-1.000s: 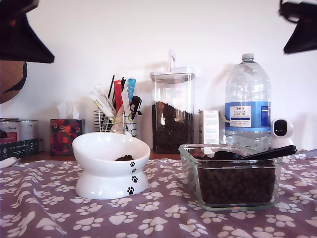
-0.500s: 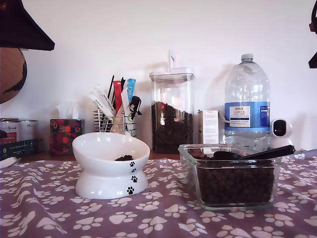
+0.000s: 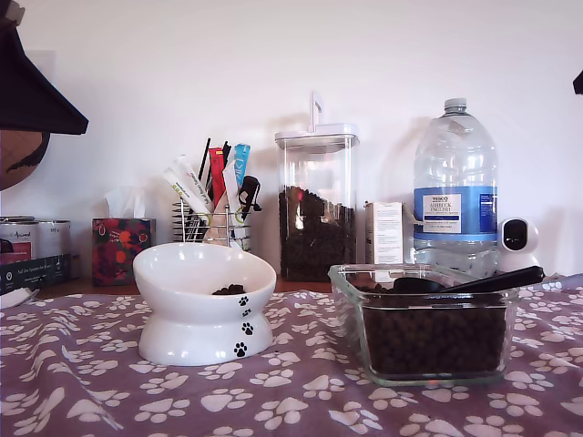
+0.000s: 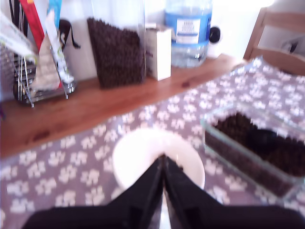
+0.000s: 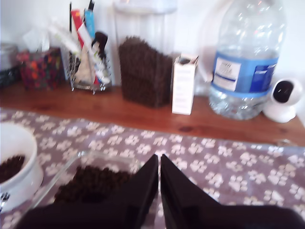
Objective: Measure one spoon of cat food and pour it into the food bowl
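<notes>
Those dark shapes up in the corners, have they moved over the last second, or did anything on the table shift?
Only the arms moved. The dark shape at the exterior view's top right has drawn almost wholly out of the picture; the one at its top left shifted slightly but remains. Nothing was grasped or released: both grippers are shut and empty. The food bowl, the glass dish of cat food and the spoon lying across it stayed put.
</notes>
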You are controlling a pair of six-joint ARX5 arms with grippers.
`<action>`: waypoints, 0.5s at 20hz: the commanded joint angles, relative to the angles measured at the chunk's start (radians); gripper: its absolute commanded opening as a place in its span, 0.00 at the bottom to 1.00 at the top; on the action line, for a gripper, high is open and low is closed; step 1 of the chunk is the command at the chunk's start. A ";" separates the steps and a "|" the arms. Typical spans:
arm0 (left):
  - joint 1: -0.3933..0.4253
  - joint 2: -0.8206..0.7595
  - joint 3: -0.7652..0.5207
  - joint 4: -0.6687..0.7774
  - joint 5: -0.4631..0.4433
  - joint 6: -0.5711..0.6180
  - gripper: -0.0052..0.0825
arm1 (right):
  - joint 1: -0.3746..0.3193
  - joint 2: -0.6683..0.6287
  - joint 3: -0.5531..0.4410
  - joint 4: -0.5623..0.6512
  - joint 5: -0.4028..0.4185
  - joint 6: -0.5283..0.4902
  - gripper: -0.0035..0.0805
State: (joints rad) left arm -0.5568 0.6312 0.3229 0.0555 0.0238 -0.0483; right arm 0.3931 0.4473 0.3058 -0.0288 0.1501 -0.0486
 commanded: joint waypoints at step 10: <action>-0.002 -0.003 -0.009 -0.244 -0.006 -0.089 0.04 | 0.000 0.005 -0.008 -0.360 0.010 0.024 0.03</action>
State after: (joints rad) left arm -0.5568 0.6300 0.3233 -0.1898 0.0208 -0.1314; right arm 0.3935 0.4488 0.3054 -0.3851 0.1585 -0.0269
